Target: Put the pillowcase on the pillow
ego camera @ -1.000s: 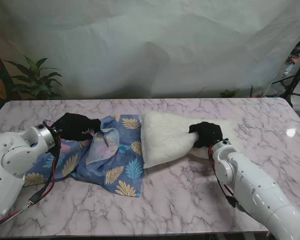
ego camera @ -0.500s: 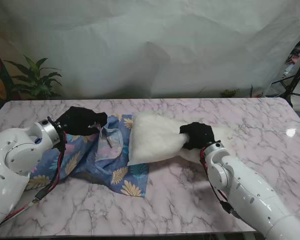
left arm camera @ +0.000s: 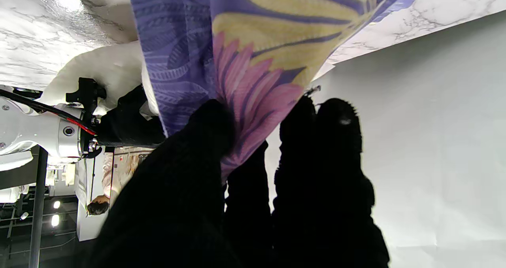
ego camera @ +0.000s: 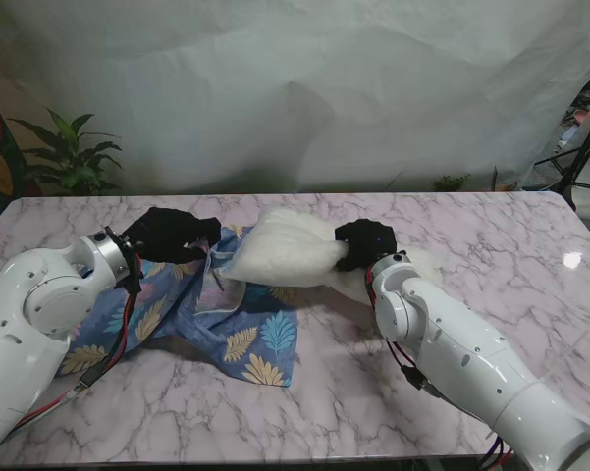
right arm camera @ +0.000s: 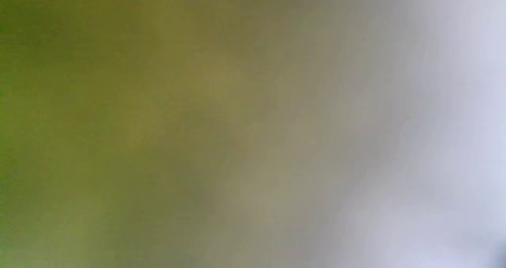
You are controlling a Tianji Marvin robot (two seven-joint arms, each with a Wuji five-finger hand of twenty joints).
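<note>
**Pillow nose at the case mouth**

Left robot hand (ego camera: 172,235) pinching the pillowcase (ego camera: 231,329) edge, lifted off the tabletop (ego camera: 491,245). Right robot hand (ego camera: 365,243) clamped on the pillow (ego camera: 280,257), long axis left-right, leading end touching the held opening. Next: leftward push, likely.

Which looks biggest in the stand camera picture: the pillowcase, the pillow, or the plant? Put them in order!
1. pillowcase
2. pillow, though part hides behind the right hand
3. plant, farther away, so it may only look smaller

Stand view oblique, wrist views close, right apparently blurred
</note>
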